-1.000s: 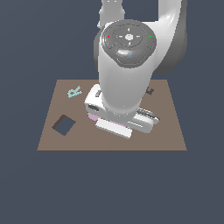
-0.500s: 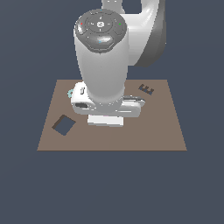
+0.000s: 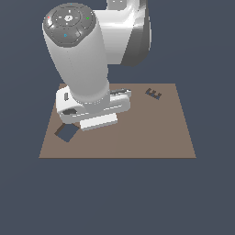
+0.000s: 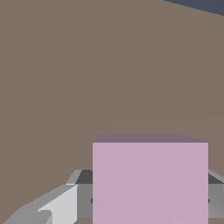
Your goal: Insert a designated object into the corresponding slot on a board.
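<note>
In the wrist view the designated object, a pink-mauve square tile (image 4: 150,175), fills the space between my gripper's (image 4: 146,202) grey fingers (image 4: 52,209), which are shut on its two sides above the brown board (image 4: 87,65). From outside, my arm and white hand (image 3: 92,109) hang over the side of the board (image 3: 151,133) at the exterior view's left, and they hide the tile. The slot, a dark navy square cut-out (image 3: 65,133), lies just beside and below the hand, and the hand partly covers its upper corner.
A dark letter E (image 3: 153,94) lies on the board near its far corner at the exterior view's right. The arm's bulk hides the far part of the board at the exterior view's left. Dark floor surrounds the board.
The arm and hand have swung toward the exterior view's left, from the board's middle to beside the slot. The teal letter seen earlier is now behind the arm.
</note>
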`<state>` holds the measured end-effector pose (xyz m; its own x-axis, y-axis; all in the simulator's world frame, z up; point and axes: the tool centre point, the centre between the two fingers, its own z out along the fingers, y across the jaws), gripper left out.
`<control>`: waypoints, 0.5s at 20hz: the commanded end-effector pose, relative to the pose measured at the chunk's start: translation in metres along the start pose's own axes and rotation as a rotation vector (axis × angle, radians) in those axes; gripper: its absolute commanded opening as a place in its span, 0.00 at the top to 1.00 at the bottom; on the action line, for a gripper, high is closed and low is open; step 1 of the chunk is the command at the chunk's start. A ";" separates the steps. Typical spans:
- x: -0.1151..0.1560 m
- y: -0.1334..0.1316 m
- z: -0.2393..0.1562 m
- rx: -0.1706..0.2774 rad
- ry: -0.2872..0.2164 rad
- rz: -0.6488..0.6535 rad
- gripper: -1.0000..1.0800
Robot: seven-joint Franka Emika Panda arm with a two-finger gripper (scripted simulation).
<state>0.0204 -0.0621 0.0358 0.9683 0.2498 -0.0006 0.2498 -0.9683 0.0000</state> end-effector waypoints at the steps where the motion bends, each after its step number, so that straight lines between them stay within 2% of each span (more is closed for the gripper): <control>1: -0.004 0.012 -0.001 -0.001 0.001 -0.082 1.00; 10: -0.009 0.056 -0.003 -0.001 0.000 -0.370 1.00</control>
<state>0.0237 -0.1116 0.0377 0.8408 0.5413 -0.0010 0.5413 -0.8408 0.0005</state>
